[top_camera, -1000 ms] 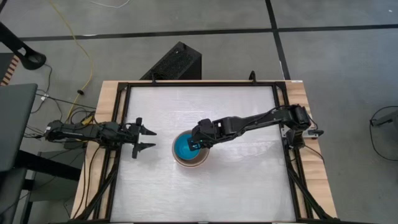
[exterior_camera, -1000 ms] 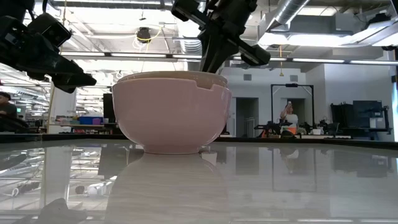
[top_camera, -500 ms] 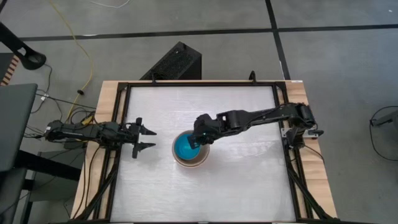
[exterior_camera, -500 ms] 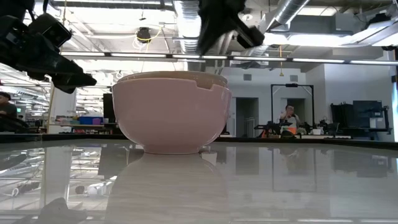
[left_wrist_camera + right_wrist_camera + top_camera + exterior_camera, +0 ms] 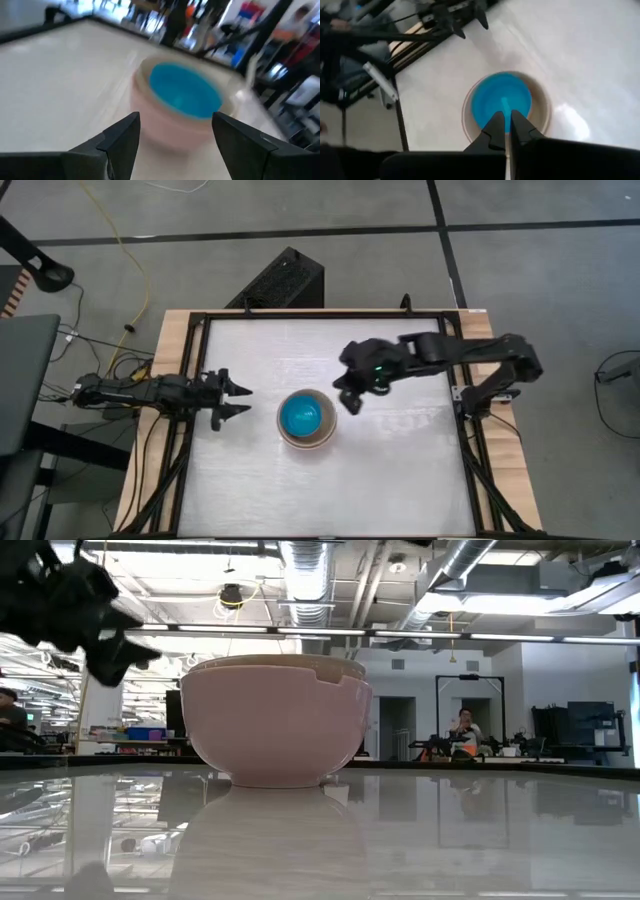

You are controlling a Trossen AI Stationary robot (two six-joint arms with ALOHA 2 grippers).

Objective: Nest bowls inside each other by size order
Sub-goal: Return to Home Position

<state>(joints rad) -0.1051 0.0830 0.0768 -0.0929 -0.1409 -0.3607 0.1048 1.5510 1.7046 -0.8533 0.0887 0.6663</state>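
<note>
No writing legible anywhere; signs in the room are too blurred to read.

Table (image 5: 320, 480): white glossy top inside a black frame w/ wood strips along both sides. In the low view it mirrors the ceiling lights and the bowls. Floor around it is grey w/ dark seams. A black box (image 5: 285, 280) sits on the floor by the far edge, and a yellow cable (image 5: 125, 260) trails off at the left. Room behind: open workshop w/ ceiling ducts and strip lights. A person (image 5: 463, 728) sits far back, and another person (image 5: 10, 710) is at the left edge.

Stack of bowls (image 5: 306, 418) stands near the table's middle, upright, nothing touching it. The blue bowl (image 5: 303, 416) is innermost, w/ a pale rim ringing it. From table level the pink bowl (image 5: 275, 730) hides most of the rest; only a beige rim (image 5: 270, 662) pokes above it, prob. the next bowl in.

Left gripper (image 5: 232, 398) is at the left table edge, fingers spread, empty, pointed at the stack and well apart from it. Its own camera sees the stack (image 5: 175, 107) btwn its fingers (image 5: 125, 135).

Right gripper (image 5: 350, 400) is up off the table, just right of and beyond the stack, fingers pressed together, holding nothing. Its camera looks down past the tips (image 5: 495, 125) into the blue bowl (image 5: 500, 102).
</note>
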